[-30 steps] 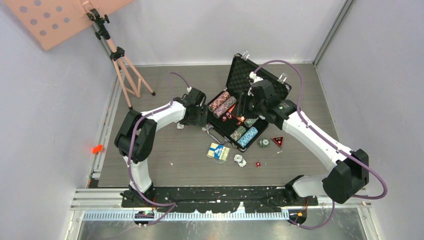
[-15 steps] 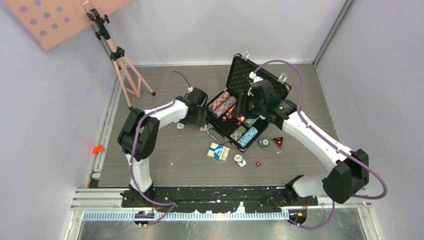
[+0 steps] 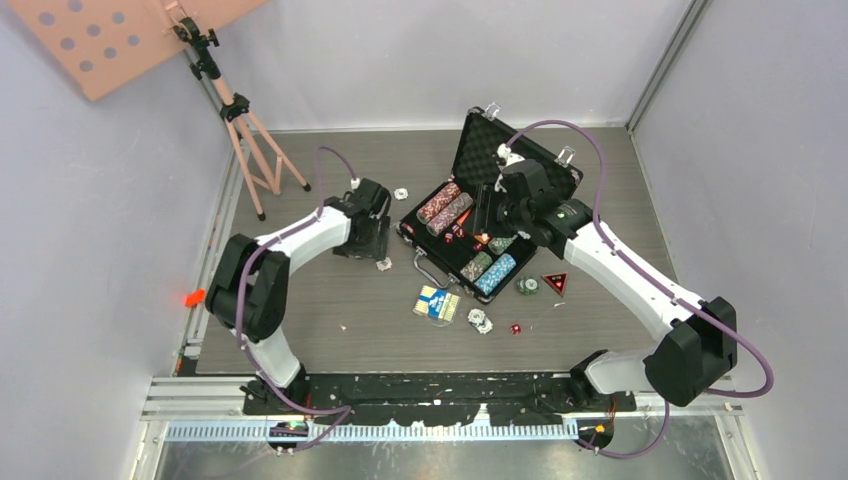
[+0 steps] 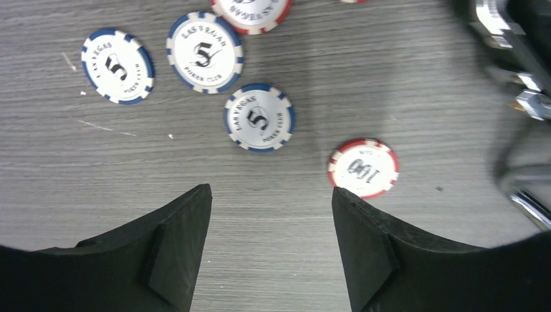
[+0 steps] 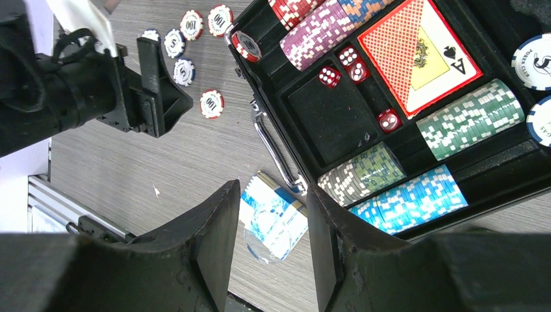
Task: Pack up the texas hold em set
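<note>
Several chip rows (image 5: 468, 117) fill the open briefcase (image 3: 478, 140) on the table (image 3: 330, 300): purple, green, grey-green, light blue. Mid-case lies the red deck (image 5: 419, 55); beside it three, possibly four, red dice (image 5: 329, 77), too small to count surely. Just outside the handle (image 5: 276, 153), the blue deck (image 5: 273, 218) lies on the table. Left of the case, loose chips (image 4: 258, 117). Just short of them the left gripper (image 4: 269, 195): jaws apart, empty. Above the case's near edge the right gripper (image 5: 271, 192): jaws apart, empty.

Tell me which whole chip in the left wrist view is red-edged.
The chip marked 100, the rightmost one; the other three whole chips are blue-edged and marked 5.
</note>
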`<state>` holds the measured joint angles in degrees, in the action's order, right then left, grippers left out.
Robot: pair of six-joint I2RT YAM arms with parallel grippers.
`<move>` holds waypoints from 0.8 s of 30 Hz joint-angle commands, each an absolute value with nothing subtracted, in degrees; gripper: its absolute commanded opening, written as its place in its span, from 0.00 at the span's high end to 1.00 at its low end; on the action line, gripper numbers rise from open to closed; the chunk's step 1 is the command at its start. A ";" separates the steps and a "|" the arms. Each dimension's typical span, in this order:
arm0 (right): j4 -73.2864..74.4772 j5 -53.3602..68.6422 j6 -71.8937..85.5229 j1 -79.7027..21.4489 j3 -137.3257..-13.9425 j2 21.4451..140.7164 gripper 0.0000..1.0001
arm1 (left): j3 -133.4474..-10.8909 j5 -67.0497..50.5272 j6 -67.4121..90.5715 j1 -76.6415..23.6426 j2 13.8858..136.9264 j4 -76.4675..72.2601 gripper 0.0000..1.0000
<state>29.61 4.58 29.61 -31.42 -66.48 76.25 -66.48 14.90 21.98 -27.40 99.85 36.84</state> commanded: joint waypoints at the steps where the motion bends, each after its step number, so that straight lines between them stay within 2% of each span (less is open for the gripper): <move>1: 27.77 5.57 28.92 -31.64 -67.48 76.67 0.52 | -64.95 7.69 19.80 -27.75 93.12 32.33 0.26; 5: 27.81 5.75 29.12 -31.64 -67.26 76.48 0.52 | -62.42 2.19 19.42 -27.77 90.13 27.92 0.14; 7: 27.83 5.65 29.17 -31.64 -67.05 76.26 0.52 | -63.35 0.44 19.22 -27.77 91.42 28.84 0.12; 15: 28.12 6.02 29.37 -31.64 -66.84 76.05 0.51 | -65.98 -3.51 19.06 -27.77 97.46 29.89 0.13; 24: 28.58 5.64 29.65 -31.64 -66.43 75.73 0.51 | -69.30 -1.49 17.93 -28.95 103.00 32.01 0.21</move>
<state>29.61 5.45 29.67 -31.44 -66.48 76.77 -66.41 -1.76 19.05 -28.16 101.67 31.22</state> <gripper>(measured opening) 0.493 0.795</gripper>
